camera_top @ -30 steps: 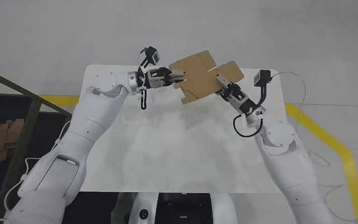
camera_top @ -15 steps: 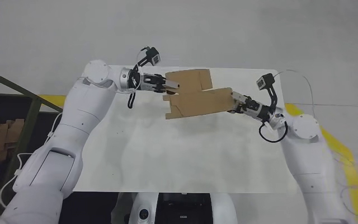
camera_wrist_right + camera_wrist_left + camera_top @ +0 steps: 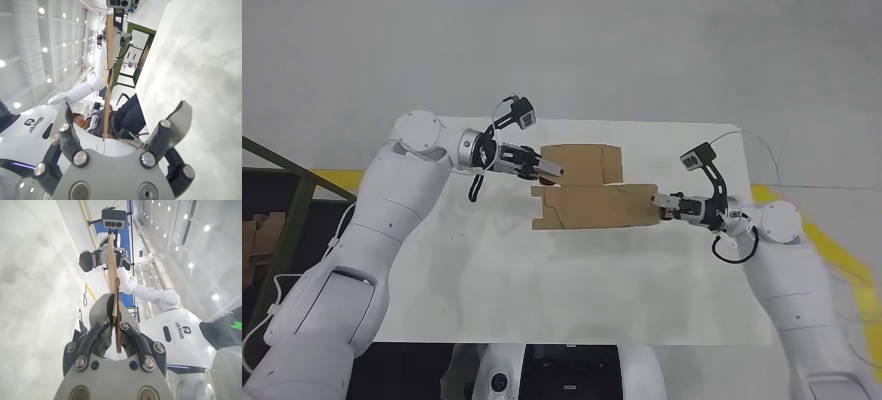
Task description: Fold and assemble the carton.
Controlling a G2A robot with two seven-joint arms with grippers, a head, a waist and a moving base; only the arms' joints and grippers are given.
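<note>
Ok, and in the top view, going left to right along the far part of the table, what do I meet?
left gripper, shut on the carton's left edge → carton, flattened cardboard → right gripper, open at the carton's right end.
</note>
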